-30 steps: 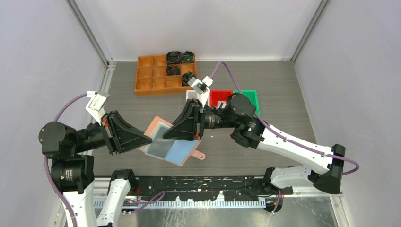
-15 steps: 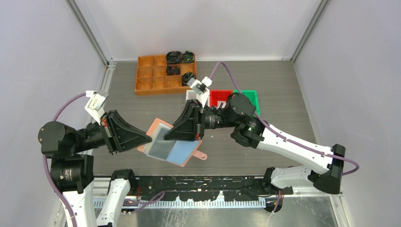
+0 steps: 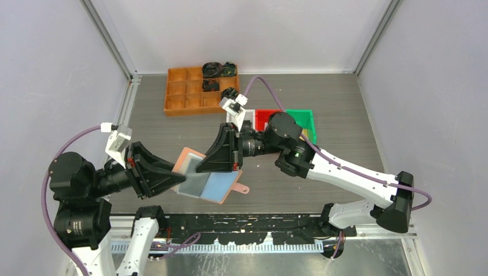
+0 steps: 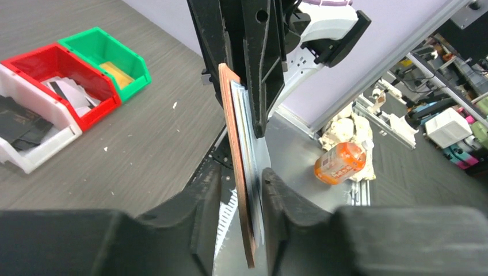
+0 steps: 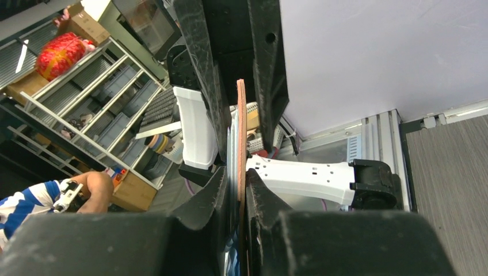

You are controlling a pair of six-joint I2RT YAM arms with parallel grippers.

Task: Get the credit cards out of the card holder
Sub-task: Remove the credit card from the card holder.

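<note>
The salmon-pink card holder (image 3: 221,187) hangs open above the table between both arms, its strap tab pointing right. My right gripper (image 3: 201,167) is shut on its far edge; in the right wrist view both fingers press the leather (image 5: 241,126). My left gripper (image 4: 241,175) straddles the near-left edge of the card holder (image 4: 230,115) with its jaws open, a gap showing beside the leather. Thin pale edges of credit cards (image 4: 246,132) lie against the holder's inner face. From above I cannot tell cards from pockets.
White (image 4: 23,161), red (image 4: 86,60) and green (image 4: 135,60) bins sit behind the right arm, holding black, whitish and tan cards. An orange compartment tray (image 3: 184,95) with black coiled bundles (image 3: 218,70) stands at the back. Cage walls close in on both sides.
The left gripper's jaws have opened off the card holder, and the left arm has drawn back and down. The right arm and the holder have shifted slightly left.
</note>
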